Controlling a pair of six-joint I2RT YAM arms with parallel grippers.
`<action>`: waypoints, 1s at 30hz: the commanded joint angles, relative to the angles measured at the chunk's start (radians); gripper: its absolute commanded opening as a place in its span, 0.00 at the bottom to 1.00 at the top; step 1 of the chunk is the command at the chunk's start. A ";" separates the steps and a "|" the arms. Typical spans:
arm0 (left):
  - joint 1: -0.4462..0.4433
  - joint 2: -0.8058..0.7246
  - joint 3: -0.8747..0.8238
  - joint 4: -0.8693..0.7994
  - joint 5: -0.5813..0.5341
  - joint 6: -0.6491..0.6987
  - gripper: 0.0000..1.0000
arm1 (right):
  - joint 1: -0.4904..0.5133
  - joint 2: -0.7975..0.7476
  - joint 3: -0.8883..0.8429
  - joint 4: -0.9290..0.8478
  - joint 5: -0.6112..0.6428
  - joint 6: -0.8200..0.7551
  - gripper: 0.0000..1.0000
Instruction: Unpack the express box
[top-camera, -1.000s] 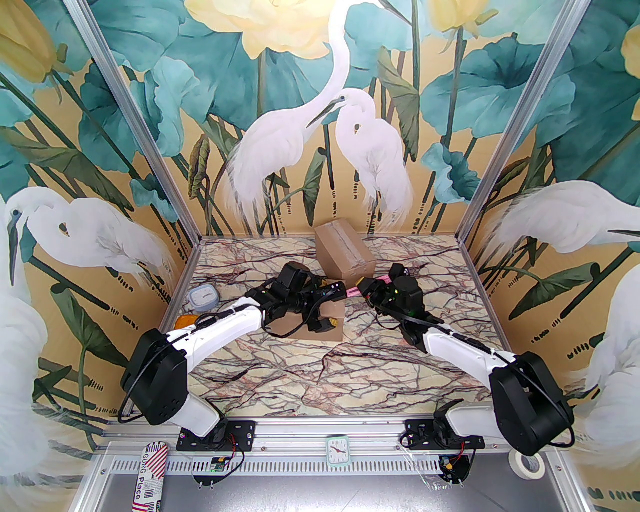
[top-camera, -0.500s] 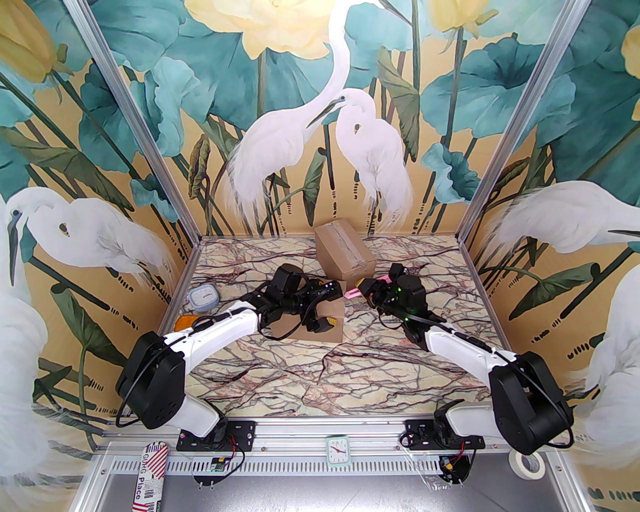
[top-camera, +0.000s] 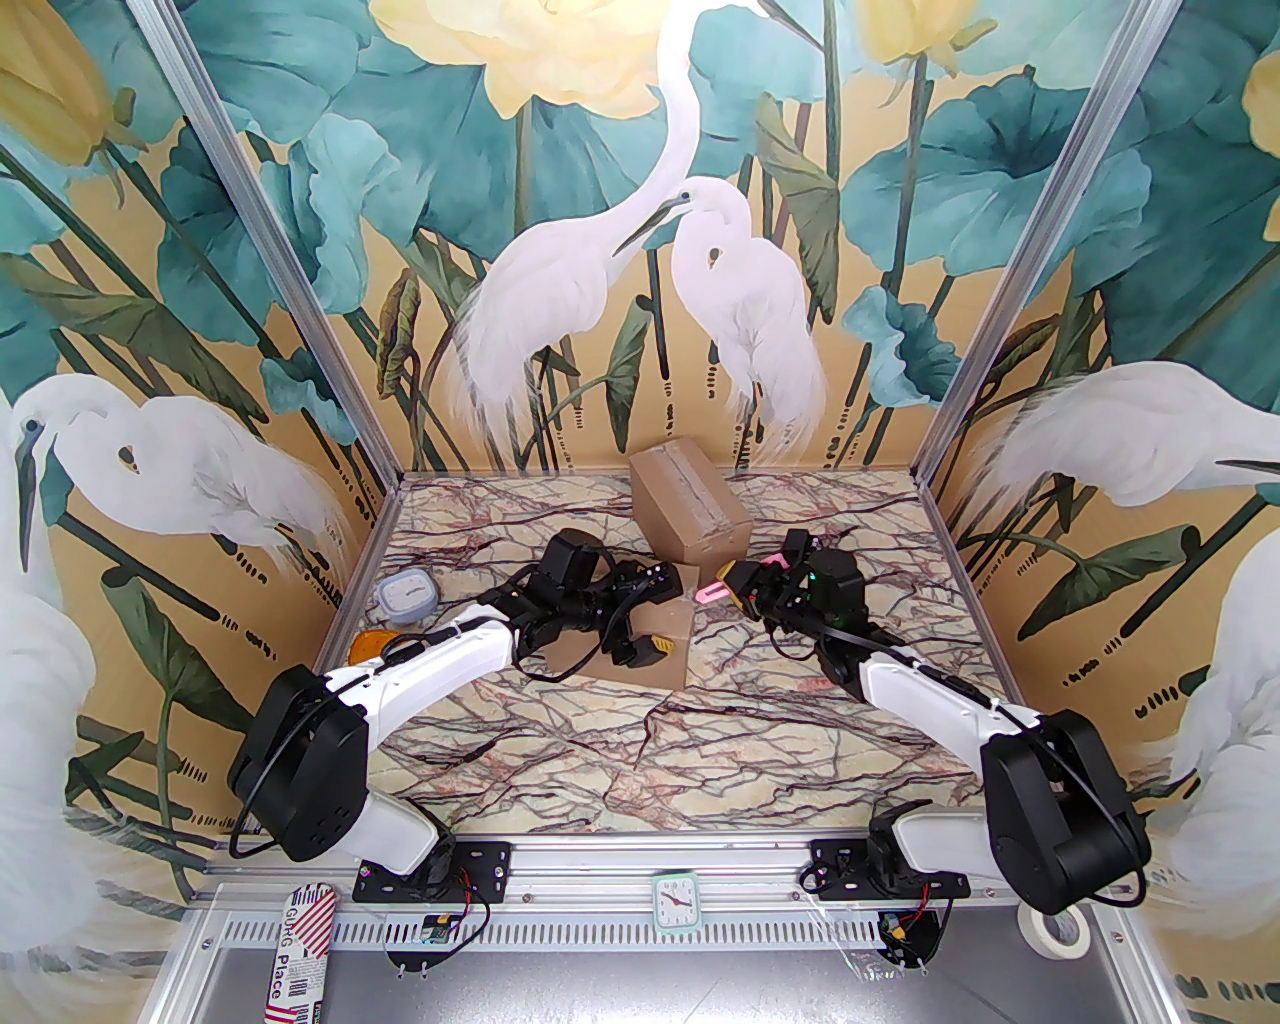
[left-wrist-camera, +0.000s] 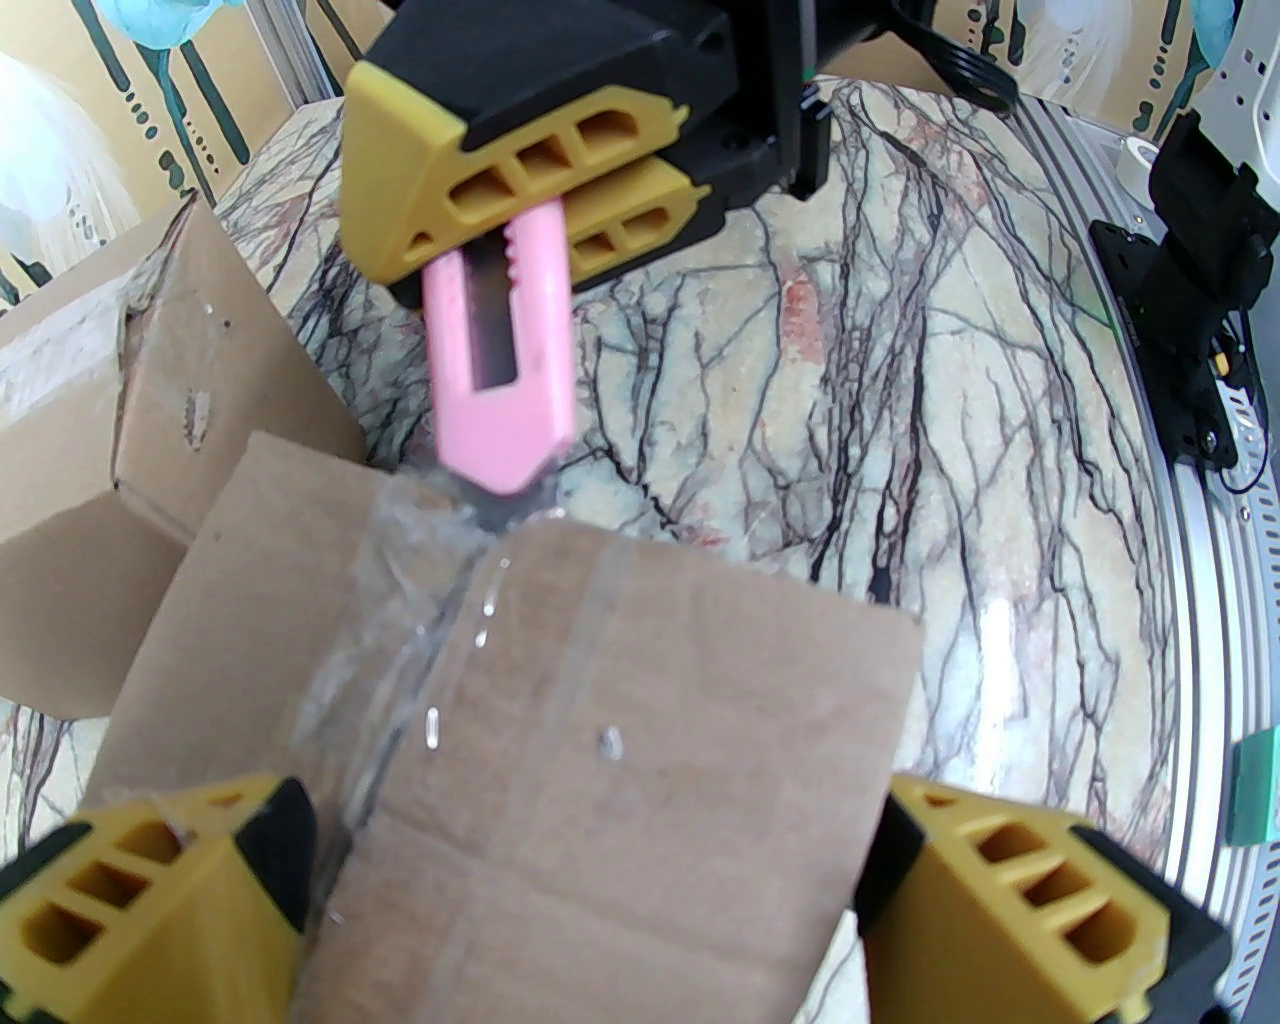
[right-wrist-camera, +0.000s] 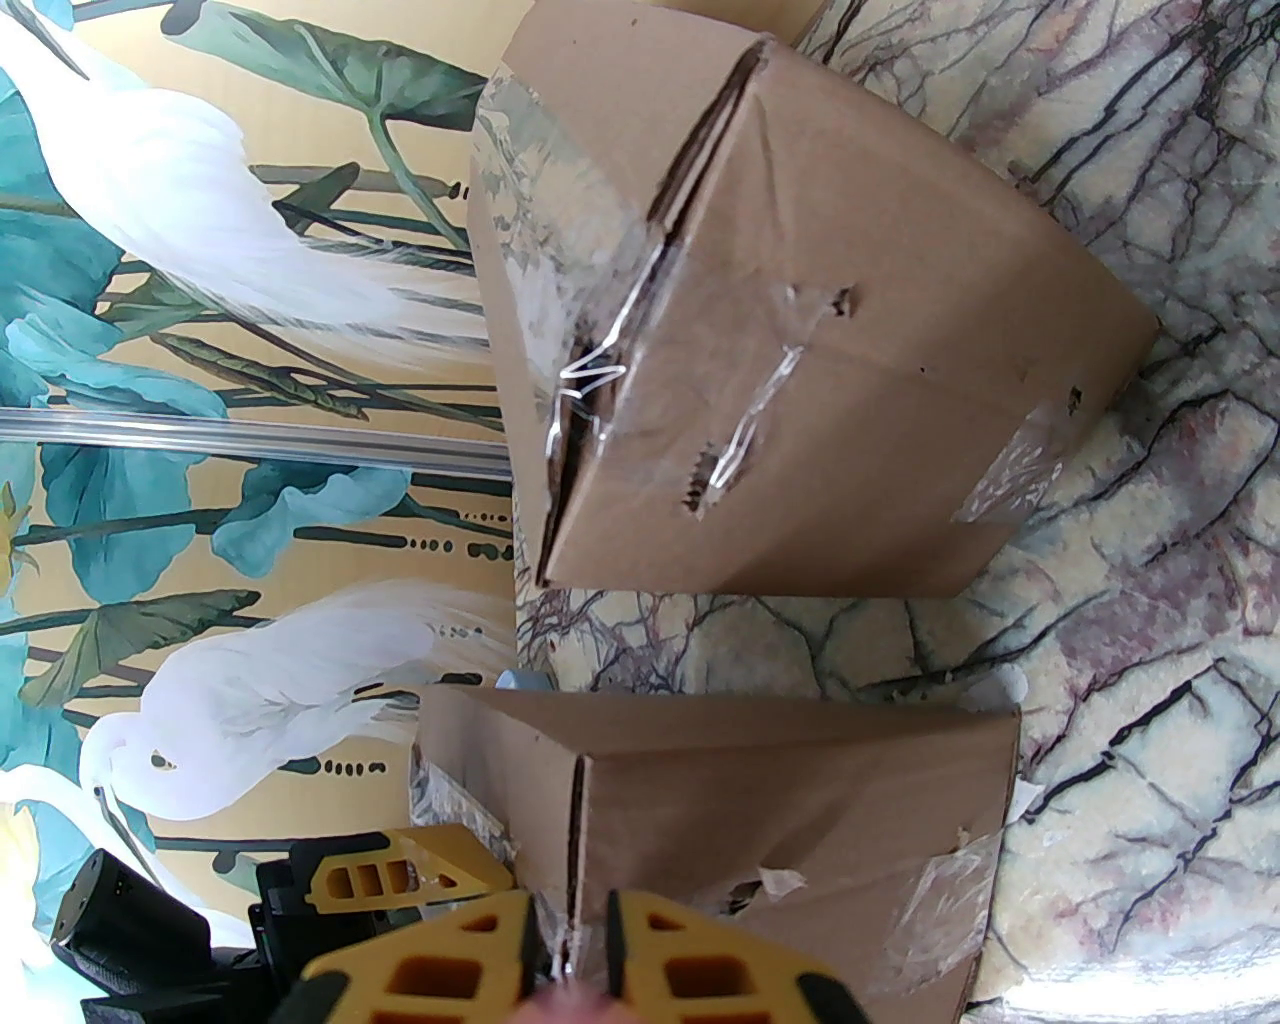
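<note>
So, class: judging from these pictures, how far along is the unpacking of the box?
Done: the right gripper holds the pink knife, and the tape on the near box looks slit along the seam. In hand: the knife tip sits at the seam's far end, the open left gripper straddling that box. Left: flaps still flat, nothing taken out; the far box is still taped.

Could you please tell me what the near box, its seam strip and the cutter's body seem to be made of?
Near box: matte brown corrugated cardboard, judging by its creases. Seam strip: clear glossy plastic tape, wrinkled, with glints. Utility knife: smooth pink body, probably plastic.
</note>
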 joint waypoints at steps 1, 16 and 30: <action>0.053 -0.029 -0.020 0.036 -0.113 -0.033 0.93 | -0.010 -0.047 -0.027 -0.067 -0.110 -0.028 0.00; 0.005 0.019 0.008 0.132 -0.250 -0.135 0.96 | 0.081 -0.143 -0.085 -0.096 0.043 0.105 0.00; -0.039 0.000 -0.003 0.078 -0.156 -0.067 0.97 | 0.106 -0.205 -0.119 -0.101 0.157 0.157 0.00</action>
